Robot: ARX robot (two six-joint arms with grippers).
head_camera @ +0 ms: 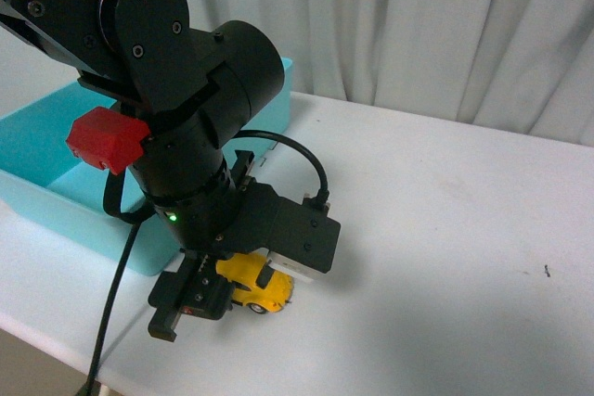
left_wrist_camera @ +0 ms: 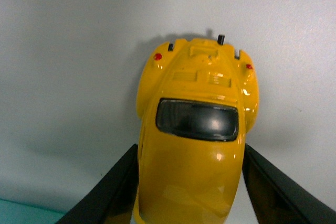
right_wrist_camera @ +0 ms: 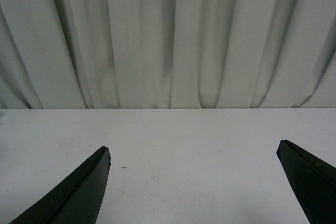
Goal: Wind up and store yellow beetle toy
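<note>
The yellow beetle toy [head_camera: 258, 283] rests on the white table near its front edge, partly hidden under my left arm. My left gripper [head_camera: 243, 277] is shut on it. In the left wrist view the toy [left_wrist_camera: 194, 145] fills the middle, its dark window and red tail lights facing away, with both black fingers [left_wrist_camera: 107, 192] pressed against its sides. My right gripper [right_wrist_camera: 193, 153] hovers open over bare table with nothing between its fingers; it does not show in the front view.
A light blue bin [head_camera: 56, 183] stands at the left, just behind the left arm. A white curtain [head_camera: 445, 25] hangs along the table's far edge. The table's front edge [head_camera: 56, 345] runs close to the toy.
</note>
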